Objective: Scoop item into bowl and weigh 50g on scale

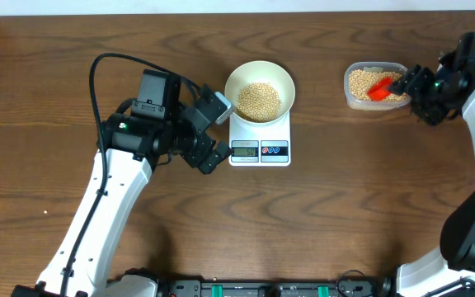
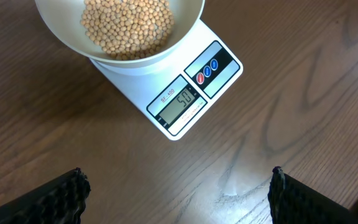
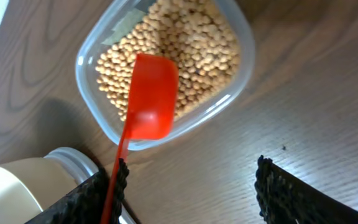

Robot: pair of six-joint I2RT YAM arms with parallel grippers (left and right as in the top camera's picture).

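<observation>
Your right gripper (image 3: pixel 191 193) stands wide, and the red plastic scoop (image 3: pixel 149 96) still leans against the gripper's left finger over the clear plastic tub (image 3: pixel 244 46). Lift away without nudging its handle. Your left gripper (image 2: pixel 179 193) hangs wide and empty. The small tan beans (image 2: pixel 126 25) sit in the round white bowl (image 2: pixel 188 22) on the flat white scale (image 2: pixel 194 87).

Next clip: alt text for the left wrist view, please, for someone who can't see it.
A white bowl of tan beans sits on a small white scale whose display appears to read 50, with red and blue buttons beside it. The left claw hangs open above the wooden table near the scale, holding nothing.
</observation>
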